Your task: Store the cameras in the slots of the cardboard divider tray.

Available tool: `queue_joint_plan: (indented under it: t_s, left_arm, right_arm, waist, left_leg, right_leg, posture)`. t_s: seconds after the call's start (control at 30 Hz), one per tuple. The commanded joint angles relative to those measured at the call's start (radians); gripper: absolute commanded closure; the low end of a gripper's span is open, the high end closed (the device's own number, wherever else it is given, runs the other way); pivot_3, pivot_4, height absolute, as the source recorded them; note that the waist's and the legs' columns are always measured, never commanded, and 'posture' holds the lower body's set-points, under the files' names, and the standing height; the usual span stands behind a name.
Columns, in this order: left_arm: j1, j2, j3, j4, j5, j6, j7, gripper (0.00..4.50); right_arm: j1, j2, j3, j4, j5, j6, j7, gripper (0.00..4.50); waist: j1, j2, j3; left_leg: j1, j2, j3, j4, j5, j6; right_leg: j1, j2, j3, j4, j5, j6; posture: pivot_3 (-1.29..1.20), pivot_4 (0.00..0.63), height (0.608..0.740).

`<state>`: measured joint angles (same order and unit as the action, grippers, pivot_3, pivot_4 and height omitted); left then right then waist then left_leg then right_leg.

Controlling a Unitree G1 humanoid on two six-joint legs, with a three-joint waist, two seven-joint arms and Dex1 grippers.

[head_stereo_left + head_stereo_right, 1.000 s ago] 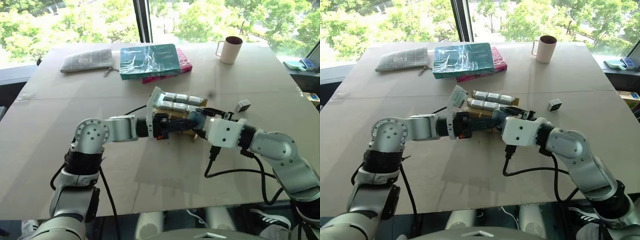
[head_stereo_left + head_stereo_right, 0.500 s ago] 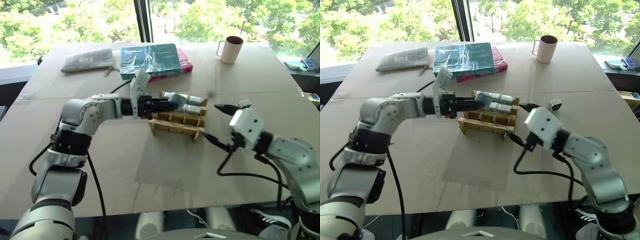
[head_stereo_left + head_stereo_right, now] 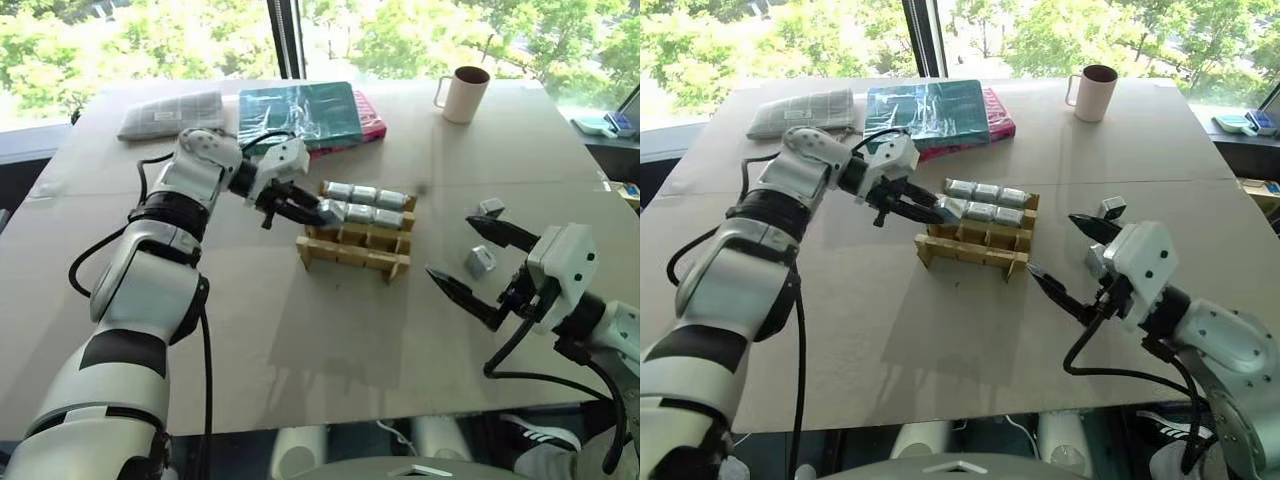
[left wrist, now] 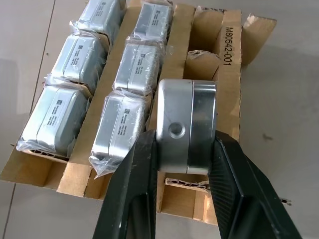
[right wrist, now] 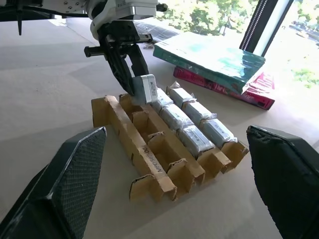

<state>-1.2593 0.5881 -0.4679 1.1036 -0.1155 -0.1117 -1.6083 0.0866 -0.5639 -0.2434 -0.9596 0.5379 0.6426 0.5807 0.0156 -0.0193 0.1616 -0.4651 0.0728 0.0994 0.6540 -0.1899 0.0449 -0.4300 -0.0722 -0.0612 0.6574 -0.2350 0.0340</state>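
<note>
The cardboard divider tray [image 3: 355, 243] sits at the centre of the frame on the counter [image 3: 300, 340]; its two far rows already hold six wrapped cameras [image 4: 137, 72], three to a row, while the near row stands empty, as the right wrist view shows.

The left pincer [image 4: 187, 149] is clenched on a seventh camera [image 4: 187, 127], an unwrapped silver one, held just above the left end of the third row and not yet seated in a slot.

The right pincer [image 3: 470, 262] hangs released at the lower right of the frame, its jaws spread wide with nothing between them; two more loose cameras lie on the counter at the right, one [image 3: 480, 261] near that pincer and another [image 3: 490, 207] a little above it in the frame.

By my reckoning the job is past halfway; what remains is setting down the held camera, then fetching and slotting the two loose ones.
</note>
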Motion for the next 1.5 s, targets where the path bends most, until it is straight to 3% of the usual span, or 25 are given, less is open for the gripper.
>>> queue_joint_plan:
  t_s: [0.03, 0.33, 0.73, 1.2, 1.23, 1.4, 1.43, 1.5]
  left_arm:
    - [-0.044, -0.006, -0.013, 0.038, 0.046, -0.073, -0.006, 3.62]
    - [-0.078, -0.011, -0.044, 0.094, 0.149, -0.142, -0.006, 3.62]
    - [-0.088, 0.010, -0.094, 0.082, 0.143, -0.139, -0.006, 3.62]
    - [-0.073, -0.030, -0.026, 0.101, 0.252, -0.214, 0.007, 3.62]
    - [-0.071, -0.032, -0.015, 0.099, 0.250, -0.210, 0.002, 2.62]
    - [-0.063, -0.019, 0.050, 0.055, 0.204, -0.156, -0.005, 0.43]
    - [-0.061, -0.014, 0.069, 0.040, 0.184, -0.135, -0.006, 0.05]
    - [-0.057, 0.006, 0.091, -0.005, 0.102, -0.027, -0.006, 0.05]
  right_arm:
    - [0.030, -0.007, -0.013, -0.055, -0.003, -0.024, -0.031, 0.01]
    - [0.086, -0.025, 0.004, -0.060, -0.032, -0.063, -0.048, 0.01]
    - [0.088, -0.036, 0.027, -0.032, -0.054, -0.101, -0.044, 0.01]
    - [0.109, -0.042, 0.027, -0.034, -0.052, -0.110, -0.048, 0.01]
    - [0.111, -0.043, 0.025, -0.034, -0.050, -0.110, -0.047, 0.00]
    - [0.117, -0.049, 0.014, -0.024, -0.038, -0.115, -0.038, 0.00]
    - [0.116, -0.050, 0.013, -0.021, -0.036, -0.116, -0.035, 0.00]
    - [0.108, -0.053, 0.018, -0.010, -0.040, -0.119, -0.035, 0.00]
  waist:
    - [0.000, 0.000, 0.000]
    - [-0.002, -0.001, 0.000]
    - [-0.003, -0.001, -0.001]
    - [-0.002, 0.000, -0.002]
    - [-0.002, 0.000, -0.002]
    - [-0.001, -0.002, -0.001]
    - [-0.001, -0.002, -0.001]
    - [-0.001, -0.002, -0.001]
  left_leg:
    - [0.000, 0.000, 0.000, 0.000, 0.000, 0.000]
    - [0.000, 0.000, -0.003, 0.003, 0.000, 0.000]
    - [0.000, 0.001, -0.006, 0.008, 0.000, 0.000]
    - [0.000, 0.001, -0.009, 0.012, 0.000, 0.000]
    - [0.000, 0.001, -0.010, 0.013, 0.000, 0.000]
    - [0.000, 0.001, -0.012, 0.013, 0.000, 0.000]
    - [0.000, 0.001, -0.012, 0.013, 0.000, 0.000]
    - [0.000, 0.001, -0.012, 0.013, 0.000, 0.000]
  right_leg:
    - [0.000, 0.000, 0.000, 0.000, 0.000, 0.000]
    - [0.000, 0.000, 0.000, 0.003, 0.000, 0.000]
    - [0.001, 0.001, 0.000, 0.005, 0.000, 0.000]
    - [0.003, 0.001, -0.001, 0.007, -0.002, -0.003]
    - [0.004, 0.001, -0.001, 0.007, -0.003, -0.003]
    - [0.005, 0.001, -0.003, 0.006, -0.002, -0.003]
    - [0.005, 0.001, -0.003, 0.007, -0.002, -0.003]
    - [0.005, 0.001, -0.003, 0.006, -0.002, -0.003]
  posture:
    - [0.00, 0.150, 0.740]
    - [0.00, 0.150, 0.740]
    - [0.00, 0.150, 0.740]
    - [0.00, 0.150, 0.740]
    - [0.00, 0.150, 0.740]
    - [0.00, 0.150, 0.740]
    - [0.00, 0.150, 0.740]
    - [0.00, 0.150, 0.740]
